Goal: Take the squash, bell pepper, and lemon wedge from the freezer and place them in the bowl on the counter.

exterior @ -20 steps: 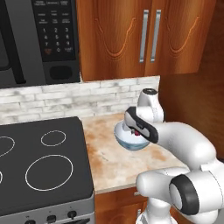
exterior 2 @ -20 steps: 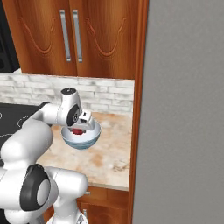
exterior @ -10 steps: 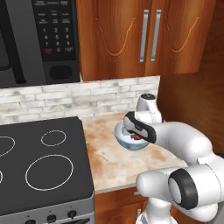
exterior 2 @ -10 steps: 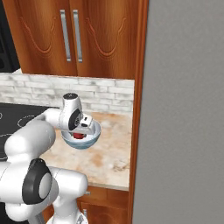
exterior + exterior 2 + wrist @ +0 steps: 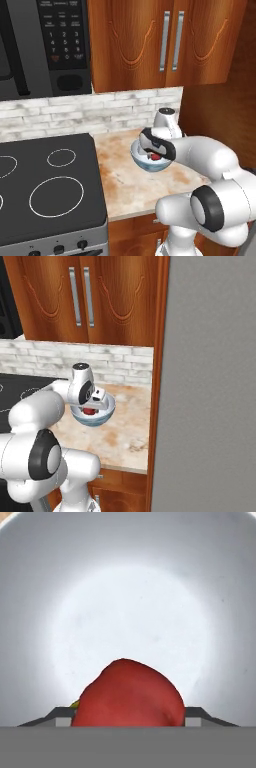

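The bowl [image 5: 150, 168] [image 5: 101, 417] stands on the beige counter [image 5: 125, 182], blue-grey outside and pale inside [image 5: 130, 602]. My gripper [image 5: 154, 153] [image 5: 93, 406] [image 5: 129, 716] reaches down into it. The red bell pepper [image 5: 156, 157] [image 5: 89, 411] [image 5: 129, 694] sits low in the bowl between my two fingertips, and both tips press against its sides. A sliver of yellow [image 5: 75, 703] peeks out at the pepper's left edge; I cannot tell what it is. The grey freezer [image 5: 210, 381] rises at the right as a flat closed face. The squash is out of view.
A black stovetop [image 5: 45, 190] lies left of the bowl, with a microwave [image 5: 55, 45] above it. Wooden wall cabinets [image 5: 165, 40] hang over the counter and a brick backsplash [image 5: 100, 107] runs behind it. A wood side panel [image 5: 156, 381] borders the freezer.
The hand has turned and settled slightly in the bowl. The bell pepper stays between the fingers, and the bowl has not moved.
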